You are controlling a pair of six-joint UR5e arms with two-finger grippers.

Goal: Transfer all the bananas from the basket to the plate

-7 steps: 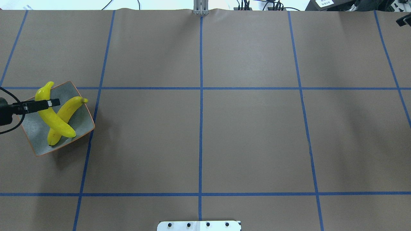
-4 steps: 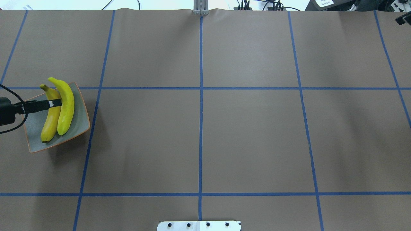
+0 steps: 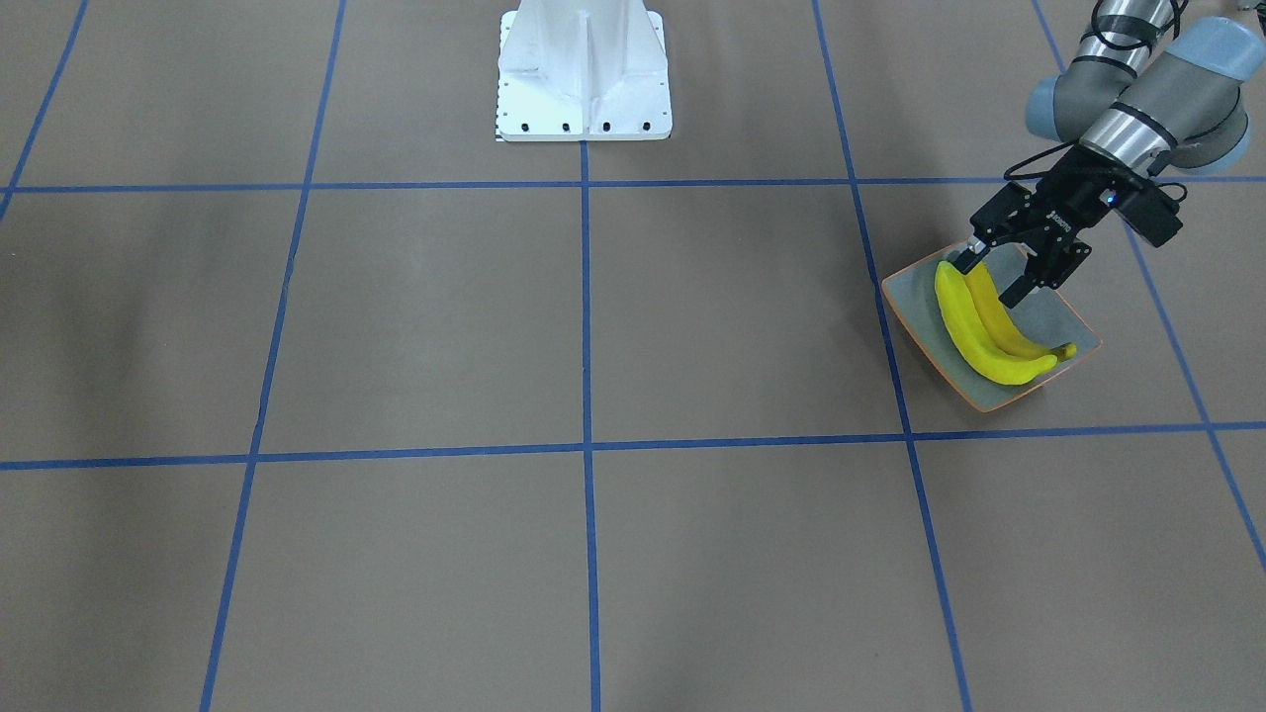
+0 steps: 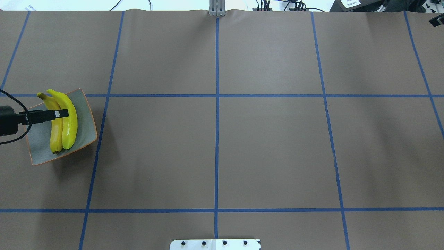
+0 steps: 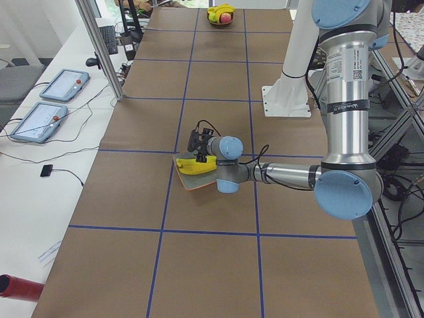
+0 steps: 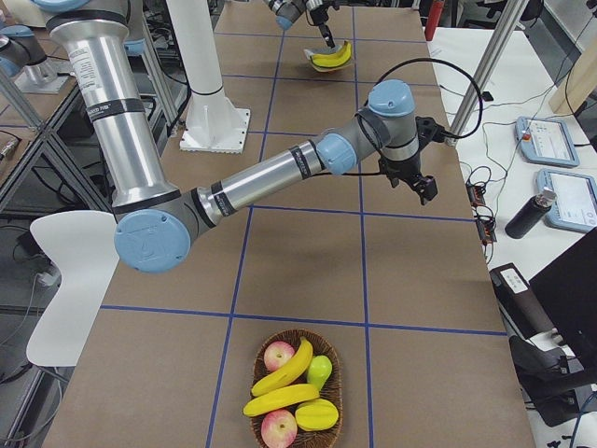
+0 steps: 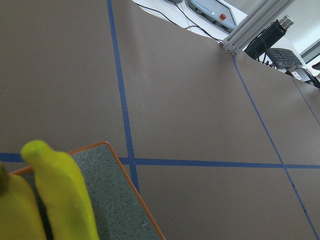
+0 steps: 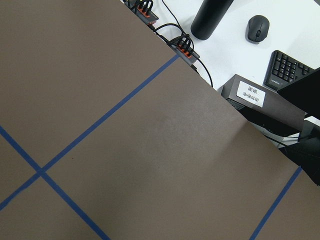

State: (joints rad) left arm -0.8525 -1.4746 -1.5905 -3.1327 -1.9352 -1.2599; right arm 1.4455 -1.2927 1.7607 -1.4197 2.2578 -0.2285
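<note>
Two yellow bananas (image 4: 69, 121) (image 4: 55, 133) lie side by side on the grey orange-rimmed plate (image 4: 85, 126) at the table's left. They also show in the front view (image 3: 974, 336) and the left wrist view (image 7: 62, 195). My left gripper (image 3: 986, 281) hovers open over their near ends, holding nothing. Two more bananas (image 6: 280, 369) (image 6: 280, 399) lie in the wicker basket (image 6: 331, 425) at the table's right end. My right gripper (image 6: 427, 189) hangs over the table's far right side; it is open.
The basket also holds apples (image 6: 278, 355) and a green fruit (image 6: 320, 371). The white pedestal base (image 3: 584, 79) stands at the robot's side of the table. Blue tape lines cross the brown table cover (image 4: 270, 149).
The two bananas went from lying crossed to lying side by side. The plate shifted and turned slightly. My left gripper stayed almost where it was.
</note>
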